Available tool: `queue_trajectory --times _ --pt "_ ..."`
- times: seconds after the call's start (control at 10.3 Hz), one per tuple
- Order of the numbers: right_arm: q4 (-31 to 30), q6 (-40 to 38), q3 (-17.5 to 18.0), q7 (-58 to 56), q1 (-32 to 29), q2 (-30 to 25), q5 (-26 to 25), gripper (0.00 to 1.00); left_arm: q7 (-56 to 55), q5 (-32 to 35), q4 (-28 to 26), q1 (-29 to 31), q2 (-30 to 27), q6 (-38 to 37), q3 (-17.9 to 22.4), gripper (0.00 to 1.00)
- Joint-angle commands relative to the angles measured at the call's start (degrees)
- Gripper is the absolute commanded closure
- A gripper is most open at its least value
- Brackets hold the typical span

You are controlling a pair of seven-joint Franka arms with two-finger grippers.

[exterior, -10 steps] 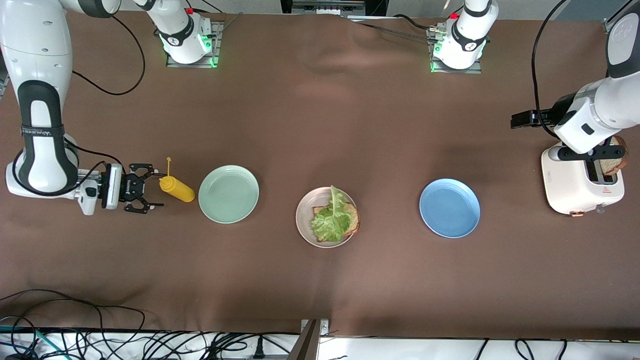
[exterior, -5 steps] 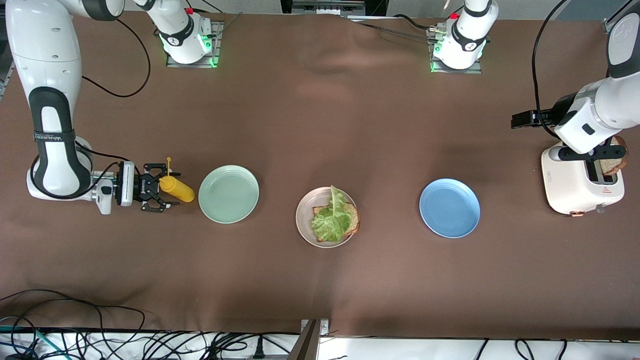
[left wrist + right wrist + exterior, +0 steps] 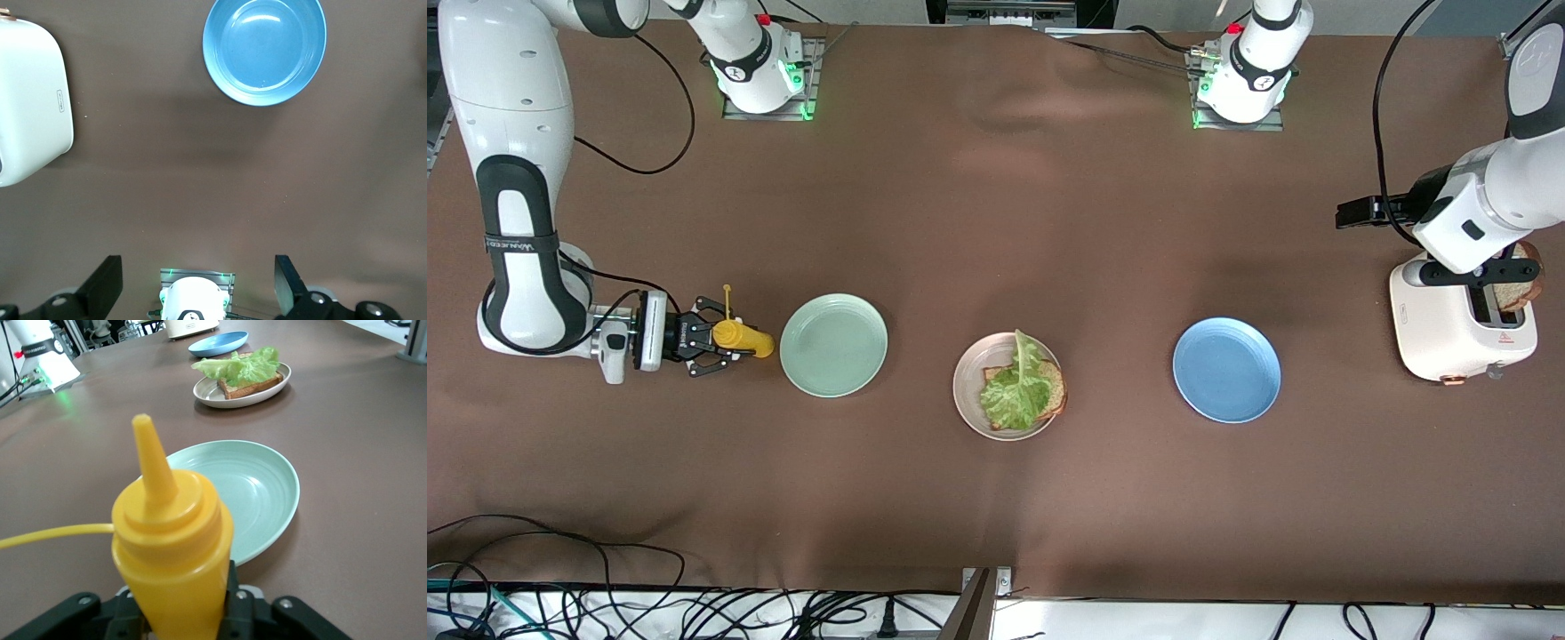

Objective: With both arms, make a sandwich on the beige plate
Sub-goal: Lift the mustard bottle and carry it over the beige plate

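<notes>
The right gripper (image 3: 716,340) sits low at the right arm's end of the table (image 3: 996,489), its fingers closed around a yellow mustard bottle (image 3: 740,337) just beside the mint-green plate (image 3: 833,345). The beige plate (image 3: 967,382) lies mid-table toward the front edge, carrying one bread slice (image 3: 1056,389) topped with lettuce (image 3: 1016,387). The left gripper (image 3: 200,293) hangs wide open over the table near the white toaster (image 3: 1449,333), which holds another bread slice (image 3: 1513,292). A blue plate (image 3: 1226,370) lies between.

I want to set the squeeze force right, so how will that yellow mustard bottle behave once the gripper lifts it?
The mustard bottle looks like soft plastic, so it will probably dent under the right gripper closing around its body. Its smooth, rounded sides may slip or twist. The tethered cap strap will likely dangle.
</notes>
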Motion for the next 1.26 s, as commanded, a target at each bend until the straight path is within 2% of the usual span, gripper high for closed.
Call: queue_trajectory --times 0.0,0.19,0.39,0.49,0.68,0.88,1.17 --pt "0.14 -0.73 0.61 13.83 -0.70 0.11 0.08 0.82 0.54 1.14 0.36 -0.06 0.16 -0.03 -0.20 0.00" --pt "2.40 -0.74 0.70 18.61 -0.35 -0.85 -3.86 0.81 0.54 1.14 0.36 0.03 0.16 0.06 -0.20 0.00" --pt "10.29 -0.74 3.14 30.51 0.53 -2.60 -15.68 0.81 0.54 1.05 0.36 -0.06 0.24 0.06 -0.20 0.00" --pt "14.42 -0.74 5.25 38.07 0.97 -3.14 -22.01 0.78 0.54 1.05 0.45 -0.06 0.24 0.06 -0.20 0.00" --pt "21.11 -0.65 10.17 48.73 2.89 -3.05 -31.08 0.79 0.54 1.05 0.45 -0.41 0.24 0.06 -0.20 0.00" --pt "26.75 0.75 10.02 56.74 10.95 -2.61 -41.19 0.80 0.54 1.05 0.53 -0.41 0.24 0.14 -0.20 0.00" --pt "29.05 7.32 10.01 67.21 21.33 -2.35 -56.99 0.81 0.54 1.14 0.45 -0.50 0.33 0.32 -0.20 0.00"
